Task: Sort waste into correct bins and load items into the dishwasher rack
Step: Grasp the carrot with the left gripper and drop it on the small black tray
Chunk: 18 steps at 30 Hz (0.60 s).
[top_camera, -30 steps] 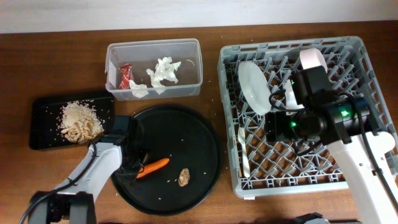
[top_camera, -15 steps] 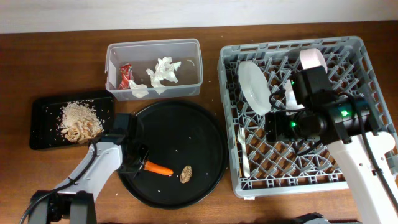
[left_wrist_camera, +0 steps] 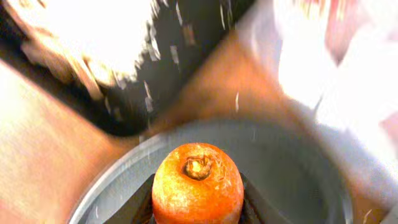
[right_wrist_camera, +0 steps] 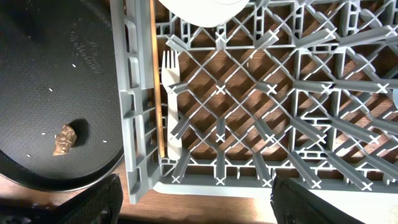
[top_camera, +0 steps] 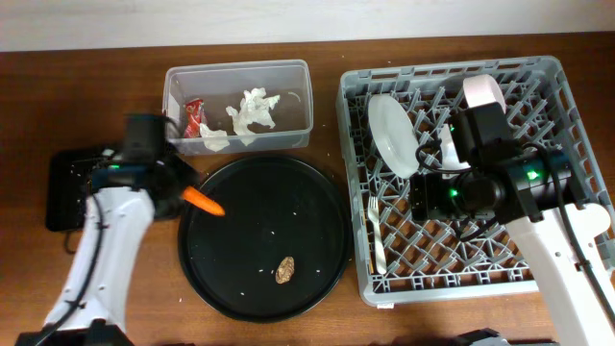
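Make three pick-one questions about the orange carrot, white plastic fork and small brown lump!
1. White plastic forks in the square grey plastic rack? A one B two C four
2. The small brown lump lies: A in the rack B on the round black tray C beside the fork
3. The left gripper is: A open B shut on the orange carrot C shut on the fork
Answers: A, one fork shows; B, the lump sits on the tray; B, it clamps the carrot.
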Each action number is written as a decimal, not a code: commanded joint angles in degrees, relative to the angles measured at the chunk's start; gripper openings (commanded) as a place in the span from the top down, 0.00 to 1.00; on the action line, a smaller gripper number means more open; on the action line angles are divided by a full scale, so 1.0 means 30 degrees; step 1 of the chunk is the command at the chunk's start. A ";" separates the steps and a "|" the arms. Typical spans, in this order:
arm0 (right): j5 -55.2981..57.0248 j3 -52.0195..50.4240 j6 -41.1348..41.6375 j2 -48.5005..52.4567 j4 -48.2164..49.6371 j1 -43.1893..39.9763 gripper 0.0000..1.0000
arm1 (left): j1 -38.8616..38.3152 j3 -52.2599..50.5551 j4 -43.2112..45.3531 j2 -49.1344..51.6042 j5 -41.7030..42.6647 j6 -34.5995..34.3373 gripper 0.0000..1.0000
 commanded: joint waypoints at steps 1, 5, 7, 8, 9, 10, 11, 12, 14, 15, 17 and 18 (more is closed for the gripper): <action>0.0029 0.0189 -0.0204 -0.0175 -0.0015 -0.0138 0.20 | 0.3599 0.0364 0.1224 -0.0350 -0.0729 0.0481 0.75; 0.0029 0.0189 -0.0204 -0.0175 -0.0117 -0.0138 0.20 | 0.7563 0.0321 0.3490 -0.0255 -0.2113 0.0481 0.74; 0.0022 0.0189 -0.0197 -0.0175 -0.0160 -0.0138 0.20 | 0.8437 0.0321 0.3789 0.0415 -0.2790 0.0474 0.74; 0.0022 0.0189 -0.0197 -0.0175 -0.0160 -0.0138 0.20 | 0.8692 0.0321 0.3825 0.0969 -0.2790 0.0474 0.74; 0.0015 0.0189 -0.0197 -0.0175 -0.0175 -0.0138 0.20 | 0.8910 0.0321 0.3840 0.1814 -0.2790 0.0474 0.74; 0.0015 0.0189 -0.0197 -0.0175 -0.0255 -0.0138 0.20 | 0.9056 0.0321 0.3847 0.2550 -0.2805 0.0481 0.74; 0.0022 0.0189 -0.0197 -0.0175 -0.0372 -0.0138 0.20 | 0.9158 0.0321 0.3861 0.3118 -0.2798 0.0481 0.74; 0.0022 0.0189 -0.0197 -0.0175 -0.0517 -0.0138 0.20 | 0.9187 0.0321 0.3861 0.3687 -0.2790 0.0474 0.74; 0.0022 0.0189 -0.0189 -0.0175 -0.0721 -0.0138 0.21 | 0.9187 0.0321 0.3949 0.4947 -0.2790 0.0474 0.73; 0.0022 0.0189 -0.0182 -0.0175 -0.0721 -0.0138 0.20 | 0.9187 0.0321 0.4007 0.5260 -0.2783 0.0474 0.72; -0.0044 0.0189 -0.0131 -0.0175 -0.0721 -0.0138 0.21 | 0.9187 0.0321 0.4065 0.5537 -0.2805 0.0481 0.61; -0.0044 0.0189 -0.0131 -0.0175 -0.0729 -0.0138 0.21 | 0.9187 0.0321 0.4131 0.5537 -0.2805 0.0481 0.60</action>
